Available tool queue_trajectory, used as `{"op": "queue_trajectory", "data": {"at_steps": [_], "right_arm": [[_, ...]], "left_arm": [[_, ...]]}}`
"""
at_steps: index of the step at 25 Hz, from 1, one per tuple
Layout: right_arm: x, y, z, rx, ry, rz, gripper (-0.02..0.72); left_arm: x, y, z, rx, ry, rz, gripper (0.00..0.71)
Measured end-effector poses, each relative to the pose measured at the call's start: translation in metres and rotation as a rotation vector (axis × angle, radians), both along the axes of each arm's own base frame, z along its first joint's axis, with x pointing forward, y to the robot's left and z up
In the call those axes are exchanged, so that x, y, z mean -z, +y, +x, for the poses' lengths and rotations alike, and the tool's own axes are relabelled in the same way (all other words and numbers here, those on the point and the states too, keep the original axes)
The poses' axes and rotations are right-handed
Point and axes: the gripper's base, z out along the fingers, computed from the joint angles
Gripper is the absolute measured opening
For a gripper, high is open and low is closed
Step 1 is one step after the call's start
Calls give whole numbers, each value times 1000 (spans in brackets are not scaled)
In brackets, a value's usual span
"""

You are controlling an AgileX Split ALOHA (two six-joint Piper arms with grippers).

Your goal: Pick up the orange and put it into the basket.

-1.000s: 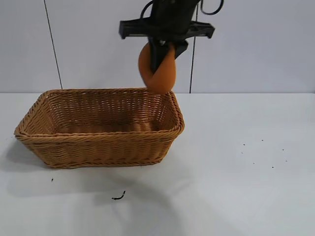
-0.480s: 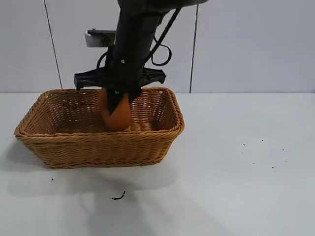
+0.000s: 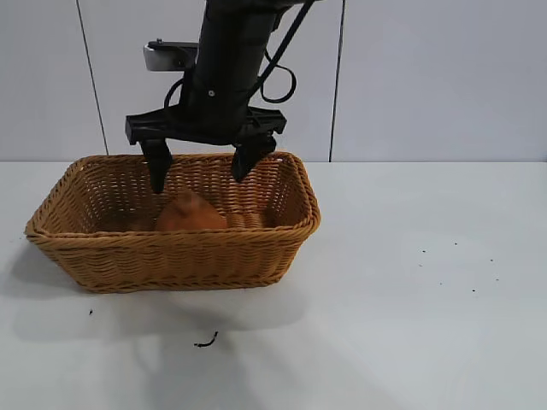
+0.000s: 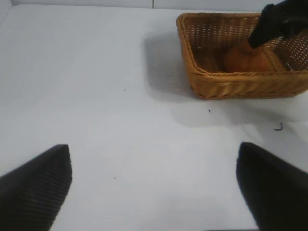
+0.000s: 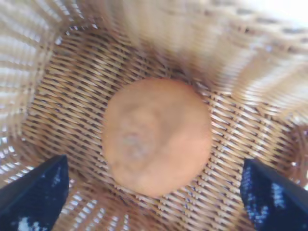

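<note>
Spread across the scene: a flat white table [image 3: 410, 325], matte, dotted with a few dark specks.

Set at about nine o'clock from the table's middle in the exterior view: the basket [image 3: 175, 256], rectangular tan wicker with flared walls and a braided rim, wide enough to take a drop without careful aim.

Hanging just above the basket's far side: the right gripper [image 3: 202, 175], black, fingers spread wide and holding nothing, apparently parted to let the fruit go.

Far off toward the camera side: the left gripper [image 4: 154, 187], idle, likewise spread and empty.

Resting on the woven floor, below and between the right fingers, clear of them: the orange [image 3: 190, 213], dull, matte, rounded with a knobby raised neck.
</note>
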Motion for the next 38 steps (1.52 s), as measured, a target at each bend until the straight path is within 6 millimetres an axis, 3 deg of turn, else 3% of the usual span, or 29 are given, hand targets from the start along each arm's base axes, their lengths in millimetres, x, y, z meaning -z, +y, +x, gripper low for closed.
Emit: {"op": "queue_trajectory", "data": {"at_steps": [5,11,19,29,33,38], "right_arm": [[-1,-56,28,120,24,-32,673],[-1,-148,62,308,32,-72,667],[-1,-247,79,494,37,-76,650],[-1,-300,80,577,45,-79,649],[-3,-301,78,570,49,-70,649],[-19,-298,52,527,88,-69,649]], "left_arm": [[0,0,0,0,-1,0,666],[0,0,0,0,-1,0,666],[0,0,0,0,-1,0,666],[0,0,0,0,-1,0,666],[0,0,0,0,-1,0,666],[0,0,0,0,-1,0,666]]}}
